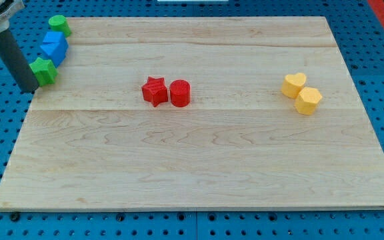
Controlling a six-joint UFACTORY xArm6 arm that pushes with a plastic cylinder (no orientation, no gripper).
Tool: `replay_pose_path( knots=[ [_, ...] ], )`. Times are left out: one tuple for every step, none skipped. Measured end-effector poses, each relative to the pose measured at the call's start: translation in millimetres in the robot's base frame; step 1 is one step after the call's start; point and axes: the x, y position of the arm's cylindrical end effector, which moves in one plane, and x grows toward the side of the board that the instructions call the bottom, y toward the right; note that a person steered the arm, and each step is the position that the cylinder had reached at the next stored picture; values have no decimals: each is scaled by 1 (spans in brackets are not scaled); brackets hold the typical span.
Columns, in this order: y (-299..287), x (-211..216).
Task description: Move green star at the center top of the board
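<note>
The green star [45, 70] lies at the board's left edge, near the view's top left. My tip [29, 88] is the lower end of the dark rod and rests just left of and slightly below the star, touching or almost touching it. Just above the star sit a blue block [54, 47] and a green cylinder [59, 25], in a line along the left edge.
A red star [155, 91] and a red cylinder [180, 93] sit side by side near the board's middle. A yellow heart [294, 85] and a yellow hexagon [308, 101] sit at the right. The wooden board [199, 167] lies on a blue pegboard.
</note>
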Motion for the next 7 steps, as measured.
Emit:
replay_pose_path(
  knots=[
    [56,-4],
    [49,26],
    [-13,31],
    [-13,15],
    [-13,-27],
    [31,-35],
    [129,-40]
  ],
)
